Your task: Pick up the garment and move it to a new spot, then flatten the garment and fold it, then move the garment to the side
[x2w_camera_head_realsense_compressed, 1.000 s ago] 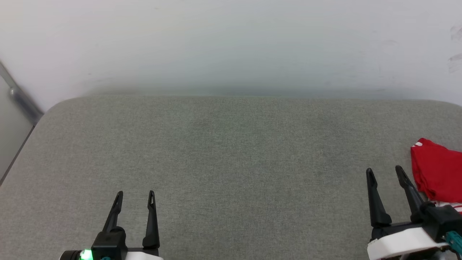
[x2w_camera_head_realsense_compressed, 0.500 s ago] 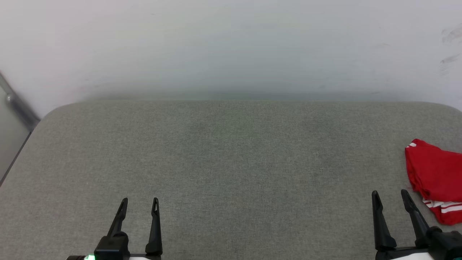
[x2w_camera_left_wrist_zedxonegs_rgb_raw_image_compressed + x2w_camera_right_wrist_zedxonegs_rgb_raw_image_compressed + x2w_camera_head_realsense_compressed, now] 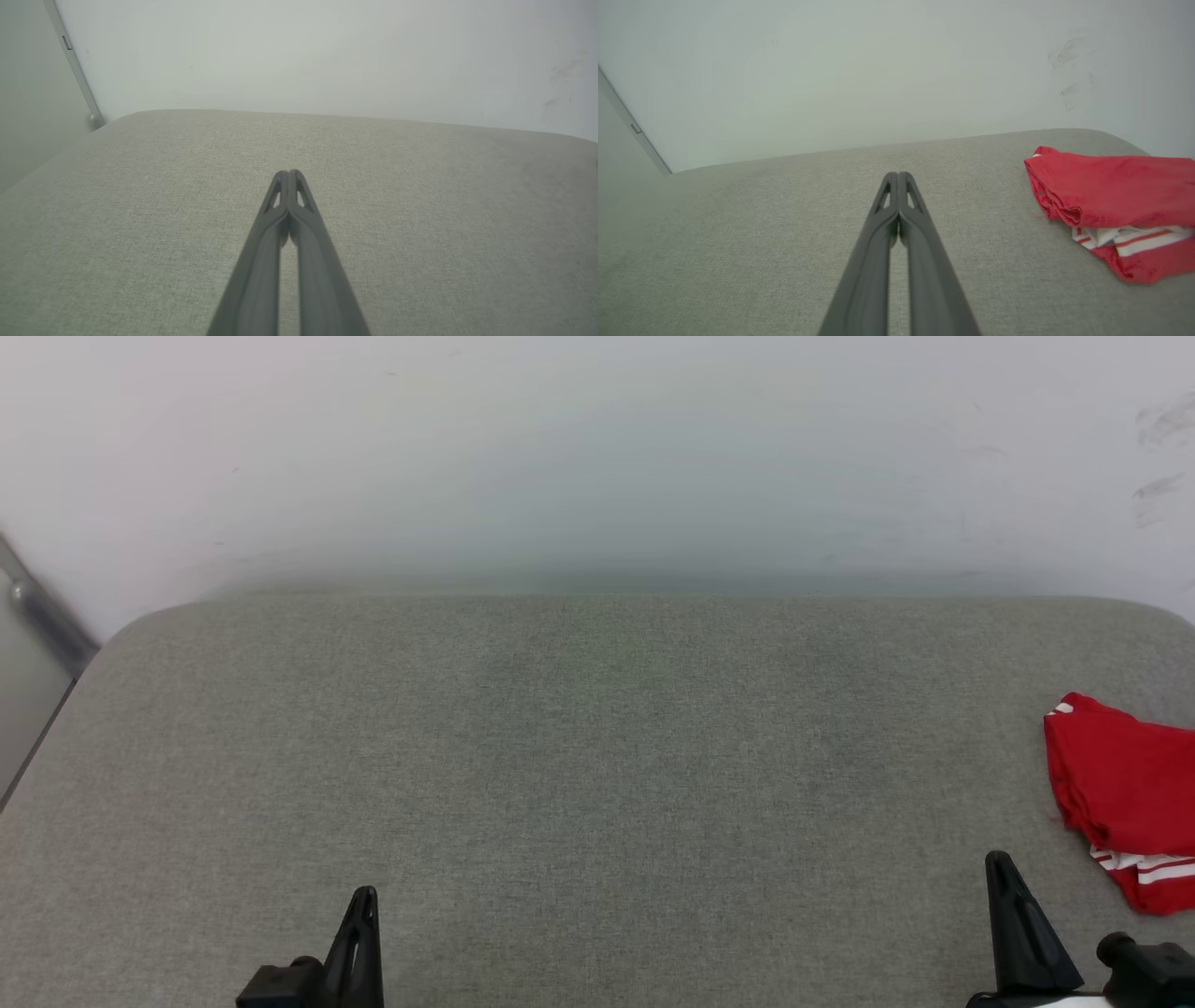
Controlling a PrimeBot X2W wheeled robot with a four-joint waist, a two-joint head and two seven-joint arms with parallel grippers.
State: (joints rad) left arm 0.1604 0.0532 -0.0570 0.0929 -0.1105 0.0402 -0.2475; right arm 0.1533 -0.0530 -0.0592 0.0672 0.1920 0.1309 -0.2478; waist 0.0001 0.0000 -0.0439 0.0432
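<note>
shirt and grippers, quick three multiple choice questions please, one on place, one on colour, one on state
1. In the head view, where on the grey pad does the shirt lie? A far left; B centre; C right edge.
2. What colours is its striped trim? A white and red; B blue and yellow; C black.
3. How do the left gripper and right gripper stand? A both open; B both shut, empty; C right shut on shirt.
Answers: C, it sits by the right edge; A, white and red bands show; B, fingertips meet on nothing.
</note>
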